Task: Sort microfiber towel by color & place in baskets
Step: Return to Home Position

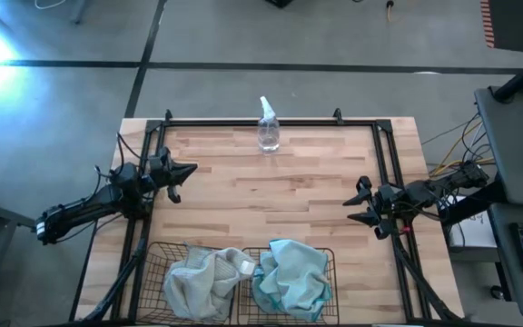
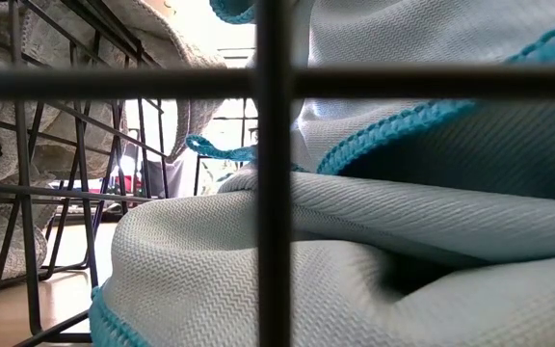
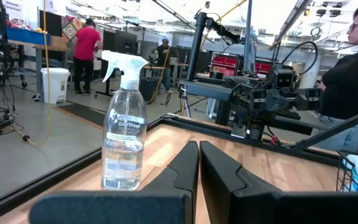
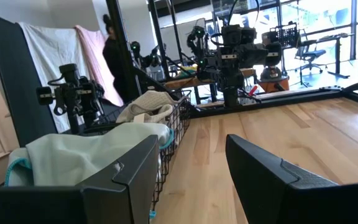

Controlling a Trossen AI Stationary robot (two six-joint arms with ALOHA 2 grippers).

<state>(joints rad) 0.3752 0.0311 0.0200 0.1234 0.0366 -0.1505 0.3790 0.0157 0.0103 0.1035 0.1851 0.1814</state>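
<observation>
The grey towels (image 1: pixel 202 277) lie heaped in the left basket (image 1: pixel 155 265) and the blue towels (image 1: pixel 291 277) in the right basket (image 1: pixel 332 265). Both baskets sit side by side at the table's (image 1: pixel 289 186) front edge, opposite the edge where the spray bottle (image 1: pixel 268 127) stands.

The main risk, as I judge it, is spillover. Both heaps rise above the wire rims and appear to meet over the shared wall, so a loose fold could slump across and mix the colours, or drape over the front edge. The right hand (image 1: pixel 354 204), partly open and holding nothing, hangs near the right edge not far from the right basket's corner. A low swing could hook the mesh and drag the basket. The left hand (image 1: pixel 187 171), near the left edge, has its fingers pinched nearly together on nothing. A sweep toward the far edge could topple the tall, light bottle.

The blue cloth has a fine ribbed weave with bright turquoise overlocked hems. The grey looks plusher, with a stitched border. Both are limp and crumpled into soft mounds. The baskets are thin black wire in an open grid, shallow and rectangular. The table is pale wood in narrow planks, and the bottle is clear plastic with a white trigger.
</observation>
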